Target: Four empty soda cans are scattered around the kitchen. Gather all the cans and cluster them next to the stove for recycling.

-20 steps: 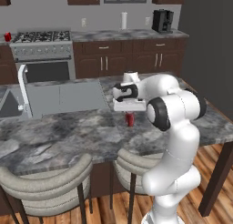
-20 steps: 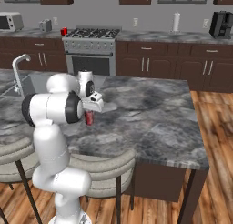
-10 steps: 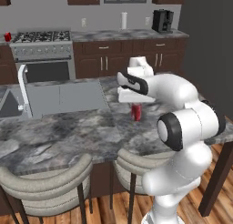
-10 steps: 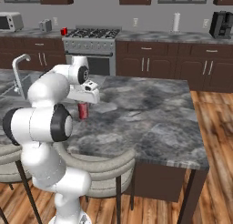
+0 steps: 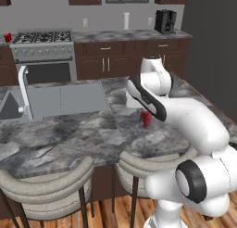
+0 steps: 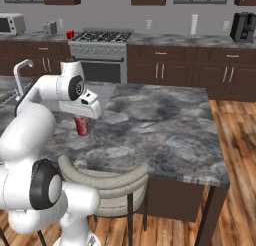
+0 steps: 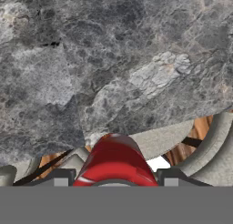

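Red metal is filling the bottom of the hand view: a soda can (image 7: 116, 161) is sitting between the two dark finger tips (image 7: 59, 176), and the gripper (image 7: 113, 180) is clamping it from both sides. Past the can, that view is looking down on the grey marbled island counter (image 7: 91, 73), with the curved backs of bar stools (image 7: 209, 145) and wood floor beyond its edge.

The left base view is showing the same can (image 5: 145, 118) hanging under the white hand, just above the island top (image 5: 69, 134), near the counter's front half. The right base view is catching it from the other side, the can (image 6: 81, 125) upright below the gripper (image 6: 82, 121).

Farther back, the left base view is showing the sink (image 5: 65, 97) and its faucet (image 5: 24, 90). Against the far wall the stove (image 6: 100, 52) is standing, and a second can (image 6: 70, 34) is resting on the counter just beside it; the left base view is showing this one (image 5: 8, 37) at the stove's (image 5: 44, 51) left. The right base view is adding a microwave (image 6: 11, 24).
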Controlling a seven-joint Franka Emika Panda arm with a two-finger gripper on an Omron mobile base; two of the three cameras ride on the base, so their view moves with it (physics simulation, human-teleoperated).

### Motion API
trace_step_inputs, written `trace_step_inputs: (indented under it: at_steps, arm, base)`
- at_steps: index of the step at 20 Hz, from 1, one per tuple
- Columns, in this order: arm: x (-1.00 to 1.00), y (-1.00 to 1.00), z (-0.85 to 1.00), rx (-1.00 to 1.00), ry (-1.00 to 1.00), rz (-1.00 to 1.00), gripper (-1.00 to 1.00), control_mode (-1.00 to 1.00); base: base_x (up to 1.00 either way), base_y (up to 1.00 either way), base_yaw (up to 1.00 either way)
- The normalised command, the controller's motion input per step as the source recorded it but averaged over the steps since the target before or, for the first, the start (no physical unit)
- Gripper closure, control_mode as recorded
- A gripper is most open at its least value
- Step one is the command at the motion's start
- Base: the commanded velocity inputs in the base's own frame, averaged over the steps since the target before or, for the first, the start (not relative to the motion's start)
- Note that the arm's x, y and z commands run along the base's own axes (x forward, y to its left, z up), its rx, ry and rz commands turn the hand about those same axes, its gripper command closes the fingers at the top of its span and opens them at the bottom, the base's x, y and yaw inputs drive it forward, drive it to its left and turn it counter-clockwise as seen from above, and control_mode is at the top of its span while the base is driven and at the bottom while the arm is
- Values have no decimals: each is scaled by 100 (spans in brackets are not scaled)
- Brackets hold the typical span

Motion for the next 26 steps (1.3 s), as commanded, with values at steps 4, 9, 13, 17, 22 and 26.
trace_step_inputs:
  at_steps: [4,9,13,17,22,26]
  arm:
    - [-75,0,16,0,-17,0,100,-100]
    - [0,0,0,0,0,0,100,-100]
    - [0,0,0,0,0,0,100,100]
    - [0,0,0,0,0,0,100,100]
    - [0,0,0,0,0,0,100,100]
    - [0,0,0,0,0,0,100,100]
  base:
    - [0,0,0]
    - [0,0,0]
    - [0,0,0]
    - [-29,-73,0]
    - [-6,-100,0]
    - [2,-100,0]
